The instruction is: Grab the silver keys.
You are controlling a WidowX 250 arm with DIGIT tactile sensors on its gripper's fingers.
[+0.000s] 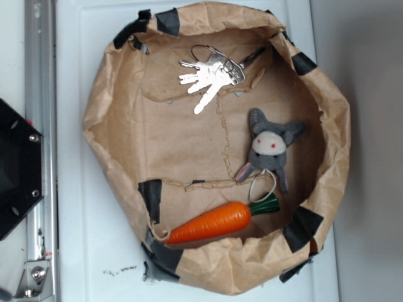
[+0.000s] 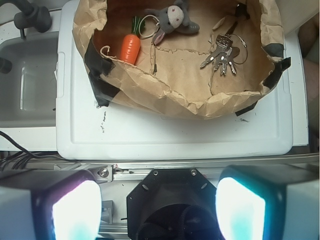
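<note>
The silver keys (image 1: 211,77) lie fanned on a thin wire ring at the back of a brown paper basin (image 1: 119,132). In the wrist view the silver keys (image 2: 223,56) sit at the upper right, inside the paper basin (image 2: 165,95). My gripper (image 2: 159,210) hangs high over the robot's black base, well short of the basin, and is open with nothing between its two glowing pads (image 2: 76,210). The gripper does not show in the exterior view.
A grey plush bunny (image 1: 271,143) with a white loop lies right of centre in the basin, and an orange toy carrot (image 1: 217,222) lies at its front. The basin stands on a white tray (image 2: 175,132). The black base (image 1: 16,167) is at the left edge.
</note>
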